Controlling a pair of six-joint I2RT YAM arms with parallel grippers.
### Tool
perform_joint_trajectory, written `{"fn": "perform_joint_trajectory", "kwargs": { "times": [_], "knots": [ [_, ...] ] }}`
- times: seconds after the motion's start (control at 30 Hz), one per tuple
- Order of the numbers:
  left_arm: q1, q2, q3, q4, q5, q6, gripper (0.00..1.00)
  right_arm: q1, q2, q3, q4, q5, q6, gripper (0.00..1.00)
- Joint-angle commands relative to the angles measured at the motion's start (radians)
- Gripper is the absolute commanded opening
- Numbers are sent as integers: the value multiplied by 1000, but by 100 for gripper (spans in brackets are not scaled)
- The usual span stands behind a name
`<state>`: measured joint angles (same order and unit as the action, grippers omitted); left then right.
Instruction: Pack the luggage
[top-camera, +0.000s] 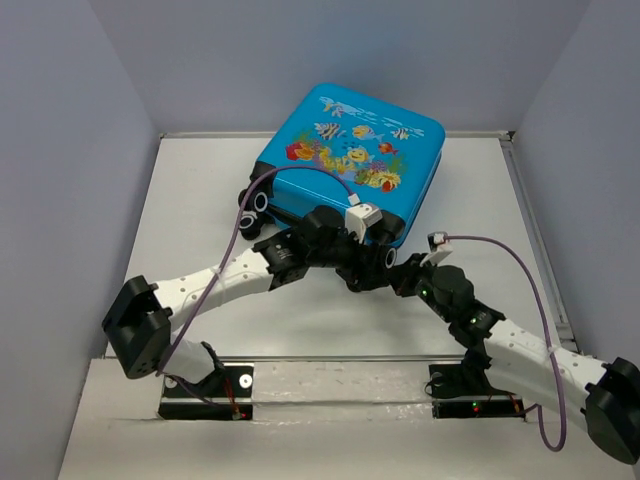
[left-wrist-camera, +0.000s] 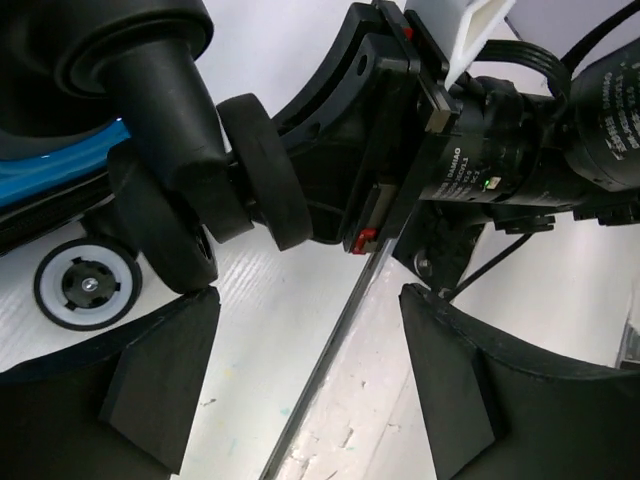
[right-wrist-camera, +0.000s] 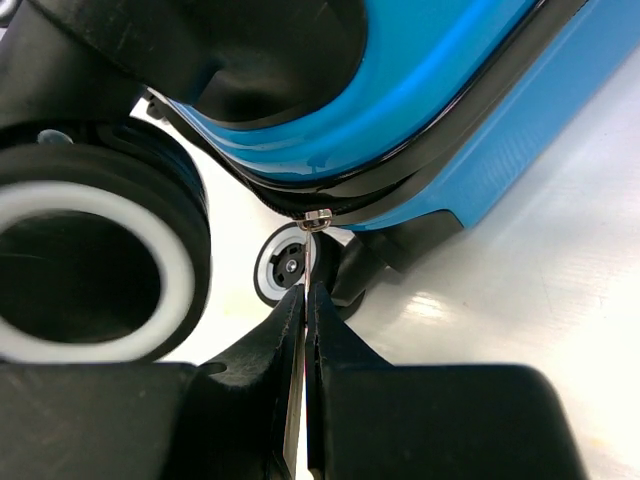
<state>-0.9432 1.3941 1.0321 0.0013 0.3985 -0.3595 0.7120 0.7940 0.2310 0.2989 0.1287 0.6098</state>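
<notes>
Your right claw (right-wrist-camera: 305, 297) is pinching the zip pull (right-wrist-camera: 317, 218) at the wheeled edge of the suitcase (right-wrist-camera: 450, 80), seam running sideways; your left claw (left-wrist-camera: 305, 300) is gaping empty alongside.

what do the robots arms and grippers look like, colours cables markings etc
Both arms match. The left arm and right arm have white perforated links between bulky black joints. A purple cable loops along each arm to a small white camera block at the wrist. The left gripper and right gripper have matte black, wedge-shaped fingers.
</notes>
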Motion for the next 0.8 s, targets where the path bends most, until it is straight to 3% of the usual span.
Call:
{"fn": "perform_joint_trajectory", "kwargs": {
  "times": [0.0,0.03,0.4,0.77],
  "knots": [
    [-3,60,109,103,3,-9,82,44,17,-6,48,6,-13,7],
    [-3,72,121,104,-6,-9,76,55,22,-2,51,12,-16,7],
    [-3,209,356,109,-53,11,59,301,95,-29,242,228,-7,7],
    [-3,286,546,13,-33,13,58,595,528,134,629,541,-194,7]
  ]
}}
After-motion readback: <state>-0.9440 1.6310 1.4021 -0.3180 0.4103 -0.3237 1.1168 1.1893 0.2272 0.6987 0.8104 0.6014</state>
